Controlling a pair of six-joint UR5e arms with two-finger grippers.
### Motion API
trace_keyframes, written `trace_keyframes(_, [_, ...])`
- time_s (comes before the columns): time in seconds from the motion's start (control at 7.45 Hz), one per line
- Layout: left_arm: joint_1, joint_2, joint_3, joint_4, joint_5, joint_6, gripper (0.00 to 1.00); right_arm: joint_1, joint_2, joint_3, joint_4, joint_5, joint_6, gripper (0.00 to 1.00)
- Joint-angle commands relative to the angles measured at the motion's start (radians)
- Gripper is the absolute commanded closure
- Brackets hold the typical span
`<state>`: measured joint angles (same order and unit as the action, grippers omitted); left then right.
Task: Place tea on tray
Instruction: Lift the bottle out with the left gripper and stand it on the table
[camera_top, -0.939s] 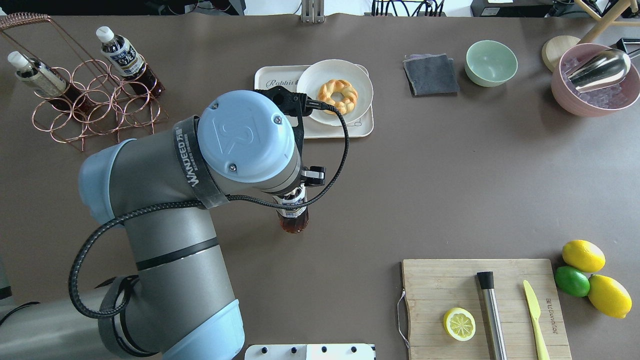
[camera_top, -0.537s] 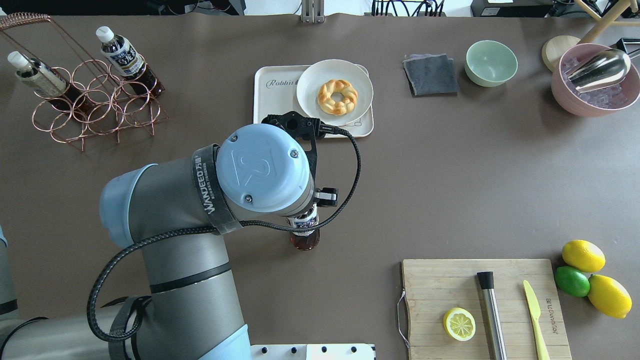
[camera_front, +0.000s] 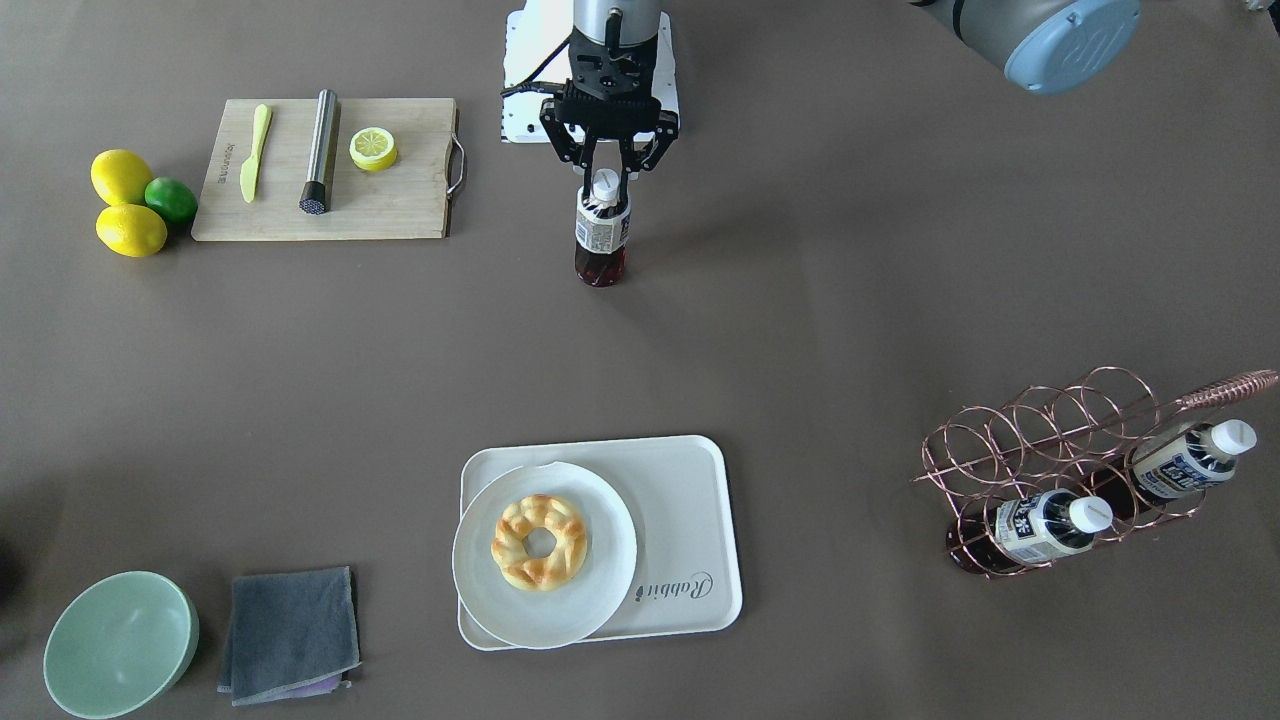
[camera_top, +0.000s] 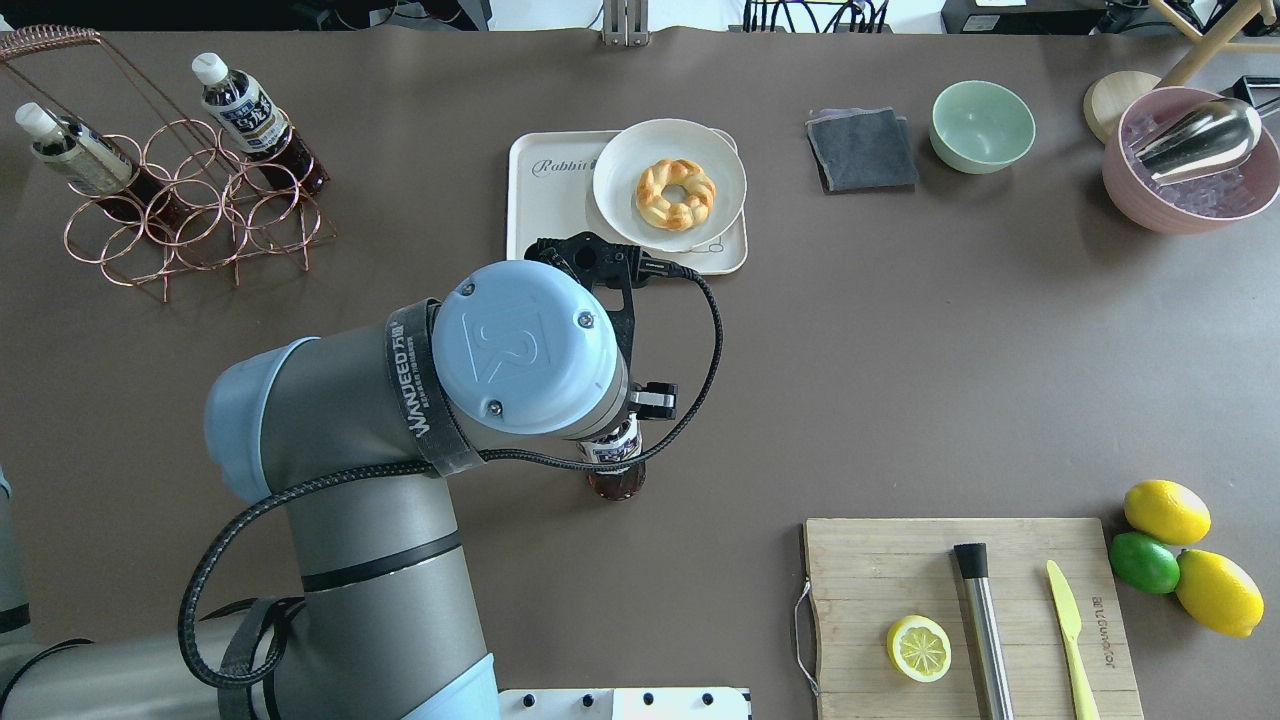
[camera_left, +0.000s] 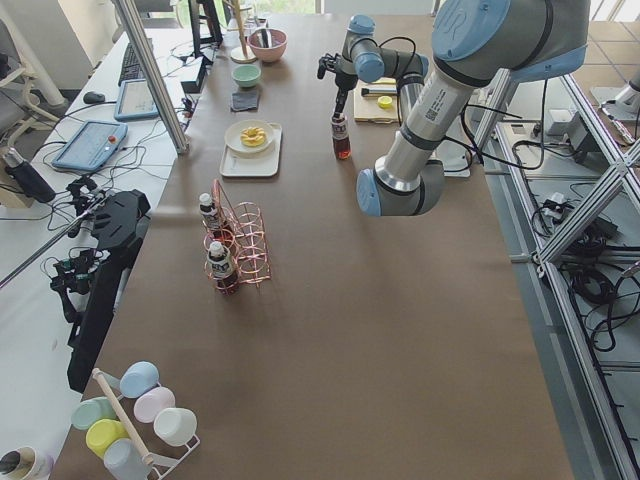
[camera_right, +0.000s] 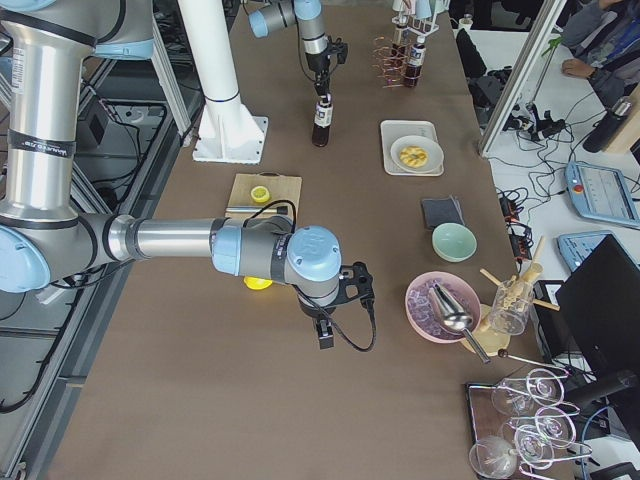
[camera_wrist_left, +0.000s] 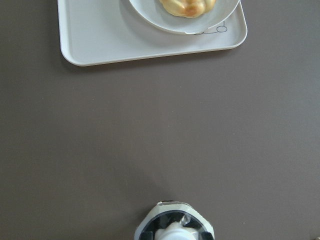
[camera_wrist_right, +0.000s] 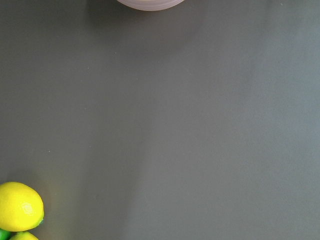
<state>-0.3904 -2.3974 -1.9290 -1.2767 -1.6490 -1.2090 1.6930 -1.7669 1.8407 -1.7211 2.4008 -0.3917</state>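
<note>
Front-facing view: the left gripper (camera_front: 607, 168) points straight down, its two fingers clenched on the neck of a tea bottle (camera_front: 602, 232), just under the white cap. The bottle is upright over bare brown table (camera_front: 850, 300), close to the robot's base and well apart from the tray (camera_front: 690, 500). Whether its base touches the table cannot be told. The off-white tray lies toward the operators' side and holds a round white plate (camera_front: 600, 600) with a braided bread ring (camera_front: 540, 541) on it. The part of the tray toward the robot's left is bare. Two more bottles lean in a copper wire rack (camera_front: 1040, 440) on the robot's left.

Overhead view: the left arm's wrist covers the gripper. Only the dark lower part of the tea bottle (camera_top: 615, 482) shows beneath it, on the robot's side of the tray (camera_top: 555, 205).

Exterior left view: the bottle (camera_left: 342, 140) is upright, near the tray but not on it.

Exterior right view: the right gripper (camera_right: 325, 338) hangs over the table near a pink bowl (camera_right: 440, 305). Whether its fingers are apart or together cannot be told.

Left wrist view: the bottle's cap is at the bottom edge, the tray at the top, and open table lies between them.

Right wrist view: bare table, with a lemon (camera_wrist_right: 19, 206) in the lower left corner.
</note>
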Motion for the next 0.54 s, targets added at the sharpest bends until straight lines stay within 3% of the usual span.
trace_keyframes(0.0, [0.001, 0.014, -0.002, -0.023, 0.000, 0.000, 0.28, 0.000, 0.013, 0.005, 0.002, 0.036, 0.007, 0.00])
trace_keyframes(0.27, [-0.010, 0.014, -0.025, -0.023, -0.005, 0.005, 0.17, -0.019, 0.017, 0.067, 0.006, 0.125, 0.074, 0.00])
trace_keyframes(0.4, [-0.043, 0.015, -0.045, -0.023, -0.015, 0.009, 0.12, -0.048, 0.055, 0.122, 0.012, 0.129, 0.212, 0.00])
